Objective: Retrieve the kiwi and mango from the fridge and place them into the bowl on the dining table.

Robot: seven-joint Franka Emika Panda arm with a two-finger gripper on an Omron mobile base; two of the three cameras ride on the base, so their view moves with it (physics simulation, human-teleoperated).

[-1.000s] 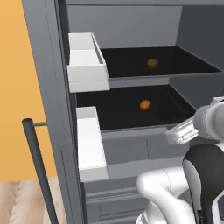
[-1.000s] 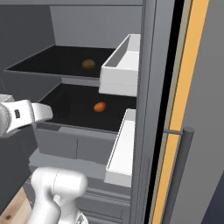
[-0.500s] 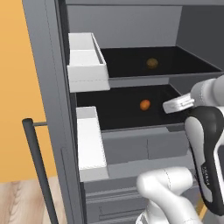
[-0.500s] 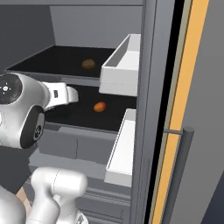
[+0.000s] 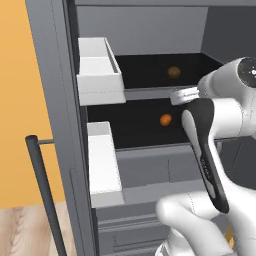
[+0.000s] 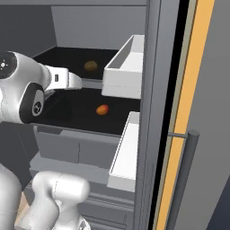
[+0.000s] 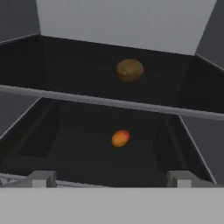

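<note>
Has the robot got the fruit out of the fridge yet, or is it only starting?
Only starting. Done: the fridge doors are open. In hand: the open, empty gripper points into the shelves. Left: the kiwi sits on the upper shelf and the mango on the lower shelf, both untouched. Each must be picked up and carried to the bowl.

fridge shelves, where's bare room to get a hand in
Upper shelf: bare black either side of the kiwi. Lower shelf: bare all round the mango, widest at its left. Tightest at the shelf fronts, where the open claw hangs.
</note>
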